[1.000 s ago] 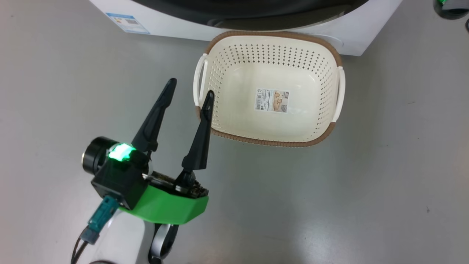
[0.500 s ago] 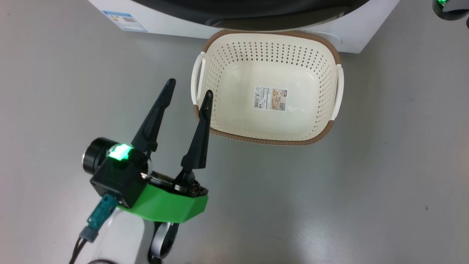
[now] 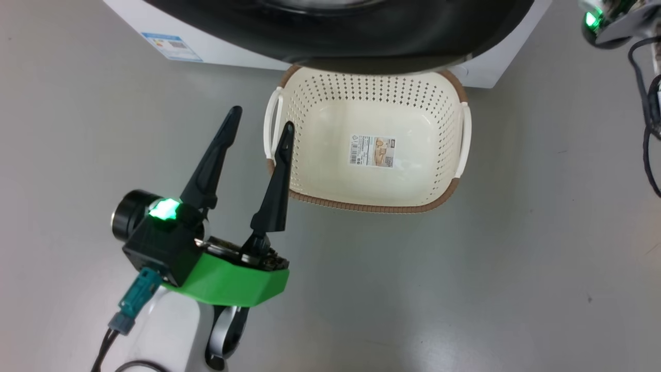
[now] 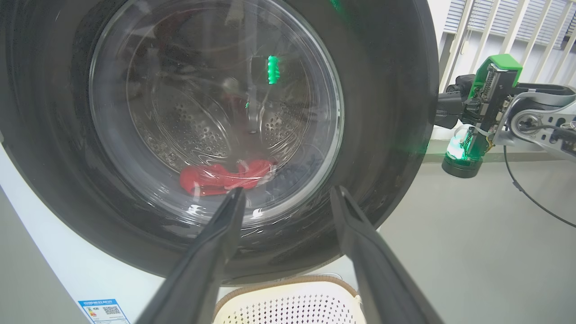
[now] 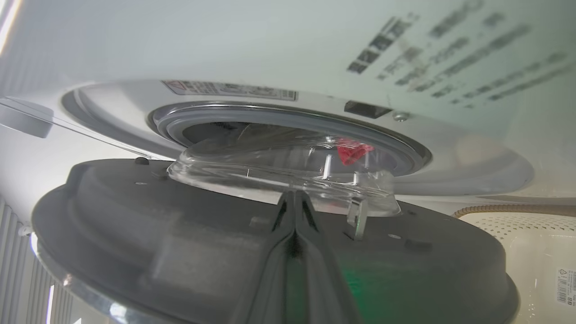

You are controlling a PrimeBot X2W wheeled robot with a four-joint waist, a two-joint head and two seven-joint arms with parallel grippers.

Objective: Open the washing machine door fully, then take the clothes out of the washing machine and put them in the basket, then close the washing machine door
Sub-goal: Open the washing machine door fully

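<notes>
The washing machine (image 3: 217, 49) stands at the top of the head view. Its door (image 3: 361, 36) is partly swung out, the black rim overhanging the far edge of the cream basket (image 3: 449, 155), which holds no clothes. My left gripper (image 3: 262, 119) is open beside the basket's left handle and points at the door's glass bowl (image 4: 216, 108). Red clothes (image 4: 225, 177) lie in the drum behind the glass. My right gripper (image 5: 292, 194) is shut, its fingers lying against the door's inner face (image 5: 135, 234) below the bowl (image 5: 279, 166). Red clothes (image 5: 353, 150) show in the drum opening.
Grey floor (image 3: 465, 289) stretches in front of and to the right of the basket. My right arm's wrist (image 4: 490, 90) with its green light reaches in behind the door's right edge, trailing a black cable (image 3: 648, 103). White slatted blinds (image 4: 508, 27) stand behind it.
The door's black rim has swung out over the basket's far edge. The head camera has shifted and my right wrist now shows at top right. My left gripper stays open.
</notes>
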